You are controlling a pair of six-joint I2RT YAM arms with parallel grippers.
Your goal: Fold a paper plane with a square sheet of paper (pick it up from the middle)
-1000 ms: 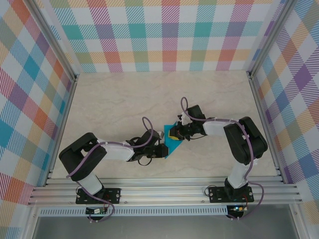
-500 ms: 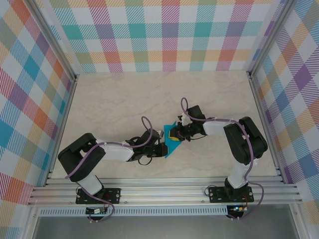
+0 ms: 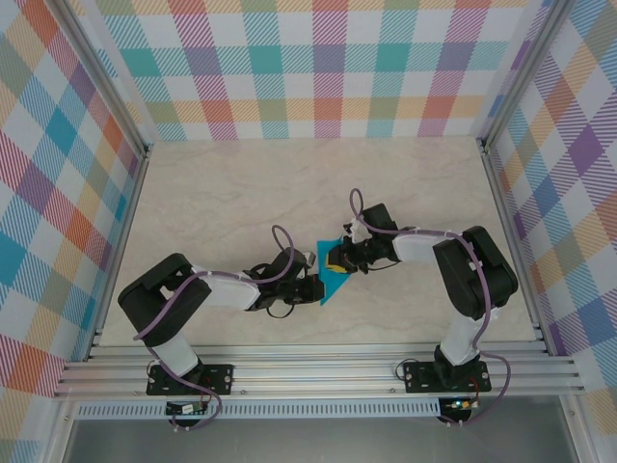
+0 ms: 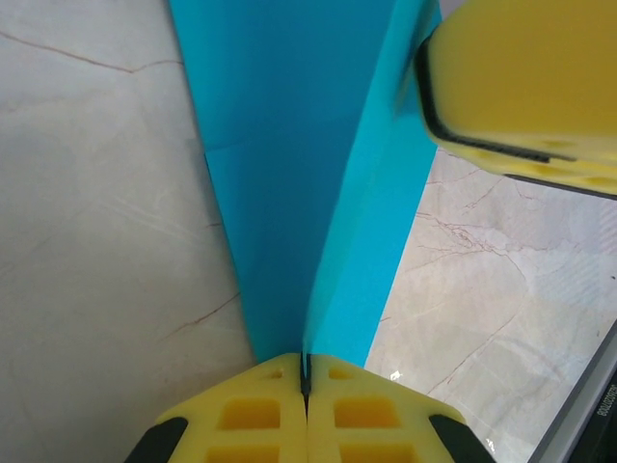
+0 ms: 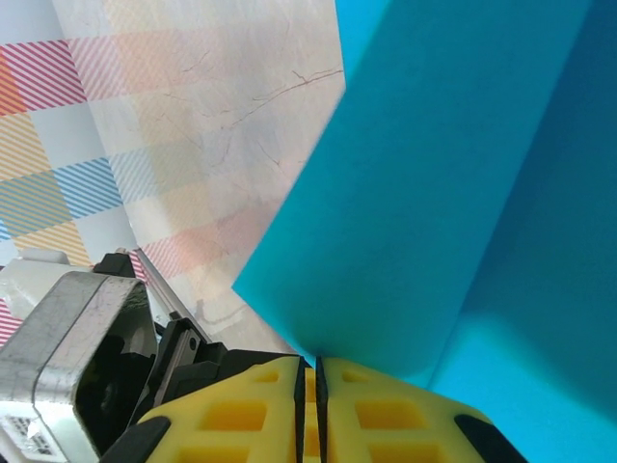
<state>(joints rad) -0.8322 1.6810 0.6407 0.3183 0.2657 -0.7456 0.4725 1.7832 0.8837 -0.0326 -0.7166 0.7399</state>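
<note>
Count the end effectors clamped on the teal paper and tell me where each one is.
1. The left end effector is shut on the teal paper at its near left end. The right end effector is slightly open, not clamped on it.

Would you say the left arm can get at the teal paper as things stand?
Most likely yes: the jaws of the left arm are shut on a fold of the teal paper, and the right arm, its jaws slightly open, leaves that end free.
</note>
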